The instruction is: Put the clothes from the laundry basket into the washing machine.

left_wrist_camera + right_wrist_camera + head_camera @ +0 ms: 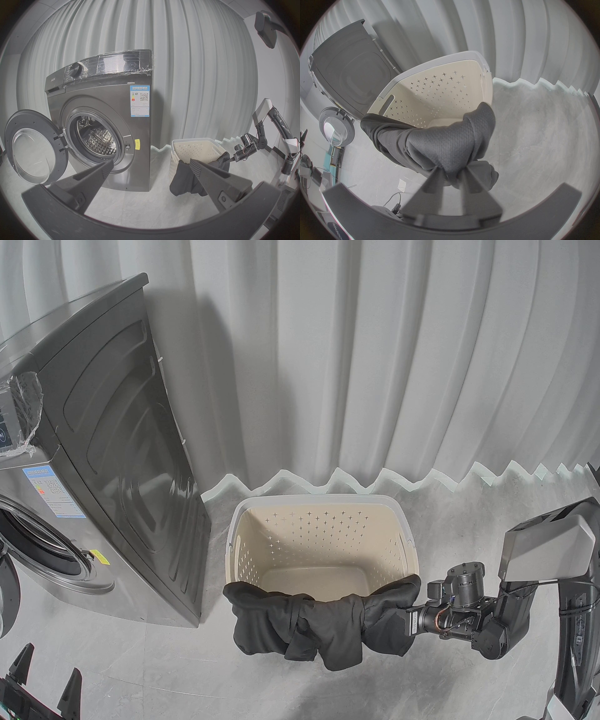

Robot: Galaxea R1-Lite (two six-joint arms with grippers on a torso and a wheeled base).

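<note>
dark textured garment (319, 624) drapes bunched over the laundry basket (322, 499) rim.

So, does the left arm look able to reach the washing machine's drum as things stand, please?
Probably yes: the door hangs wide open, and nothing lies between the open left gripper and the drum.

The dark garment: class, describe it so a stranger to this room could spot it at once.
Start at the grey washing machine; beside it on the floor stands a cream laundry basket. Over the basket's near rim hangs a black garment, one end pinched in the right gripper. Everything around it is pale or hard.
</note>
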